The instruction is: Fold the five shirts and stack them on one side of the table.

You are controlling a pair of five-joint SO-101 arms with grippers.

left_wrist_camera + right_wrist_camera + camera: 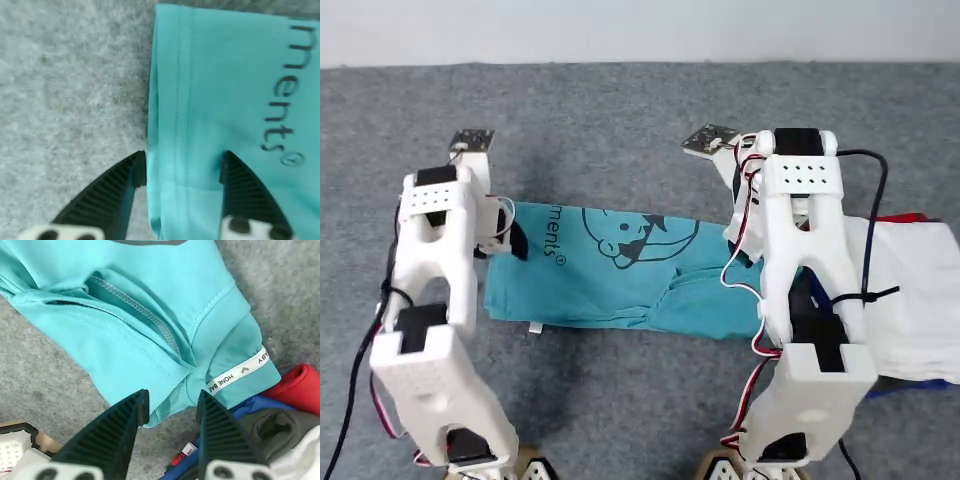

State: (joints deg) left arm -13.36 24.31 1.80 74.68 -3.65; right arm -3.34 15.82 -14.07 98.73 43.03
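A teal shirt (620, 275) lies flat across the grey carpeted table (620, 130) between the two arms. It carries dark lettering (285, 90) near its hem and a line-drawn figure (625, 238) at mid-chest. A white tag (240, 372) with dark print is sewn at its other end. The left gripper (183, 160) stands open astride the hem edge, with one finger over the carpet just beside the cloth and the other over the shirt itself. The right gripper (173, 399), jaws also apart and holding nothing, hangs over the tagged end. Beside that end sits a heap of a red shirt (295, 387), a blue shirt (260, 405), an olive shirt (275, 427) and a white shirt (910, 290).
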